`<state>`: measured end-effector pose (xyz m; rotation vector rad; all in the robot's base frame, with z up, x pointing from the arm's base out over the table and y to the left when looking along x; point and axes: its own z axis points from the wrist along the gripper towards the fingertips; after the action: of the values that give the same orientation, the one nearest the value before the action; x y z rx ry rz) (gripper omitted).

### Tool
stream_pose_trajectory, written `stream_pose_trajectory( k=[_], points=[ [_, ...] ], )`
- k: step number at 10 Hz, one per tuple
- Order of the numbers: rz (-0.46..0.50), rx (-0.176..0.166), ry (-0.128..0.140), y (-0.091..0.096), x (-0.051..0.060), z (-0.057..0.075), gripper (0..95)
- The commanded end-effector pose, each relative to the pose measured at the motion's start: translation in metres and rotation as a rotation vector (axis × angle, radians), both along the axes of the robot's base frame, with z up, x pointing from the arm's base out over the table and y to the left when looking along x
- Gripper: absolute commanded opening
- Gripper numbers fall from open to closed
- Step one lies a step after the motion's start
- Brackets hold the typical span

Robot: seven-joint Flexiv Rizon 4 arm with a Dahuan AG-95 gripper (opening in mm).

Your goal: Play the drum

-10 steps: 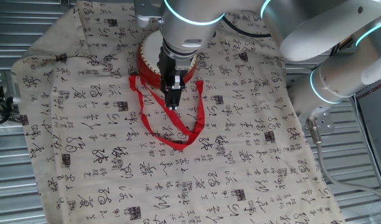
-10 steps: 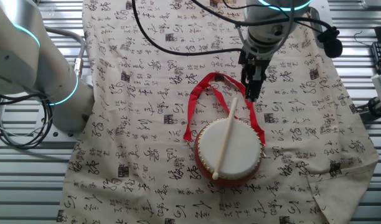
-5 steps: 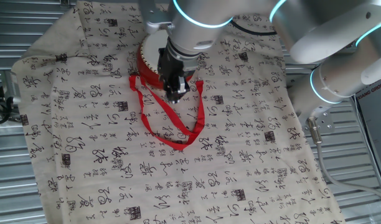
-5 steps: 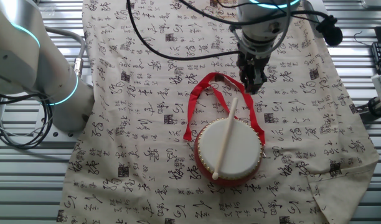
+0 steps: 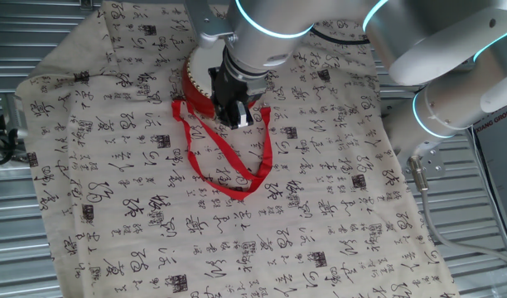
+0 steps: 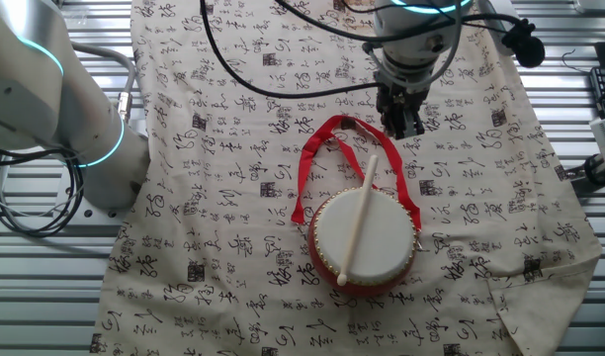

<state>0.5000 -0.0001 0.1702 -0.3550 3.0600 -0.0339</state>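
The drum has a red side wall and a cream-white head, and stands on the printed cloth. A pale wooden drumstick lies across its head. The red ribbon strap loops out from it over the cloth. My gripper hangs above the far end of the loop, just beyond the stick's upper tip. Its jaws look nearly closed and hold nothing. In the one fixed view the gripper covers much of the drum, and the ribbon trails toward the camera.
A cream cloth with black calligraphy covers the table, with slatted metal around it. The robot's white arm links stand at the right. The arm base stands left of the cloth in the other fixed view.
The gripper has stayed in almost the same place above the cloth near the ribbon. Its fingers look closer together than one second ago. The drum, stick and ribbon have not moved.
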Motion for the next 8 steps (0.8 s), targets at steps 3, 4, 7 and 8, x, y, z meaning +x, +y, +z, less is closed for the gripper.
stream_pose_trajectory(
  k=[3,4,7,8],
  points=[
    [0.010,0.005,-0.002,0.0003,-0.0003,0.0007,0.0],
    [0.018,0.007,-0.001,0.0007,-0.0006,0.0017,0.0],
    [0.024,0.012,-0.002,0.0013,-0.0012,0.0034,0.0],
    [0.024,0.011,-0.002,0.0016,-0.0016,0.0044,0.0]
  ],
)
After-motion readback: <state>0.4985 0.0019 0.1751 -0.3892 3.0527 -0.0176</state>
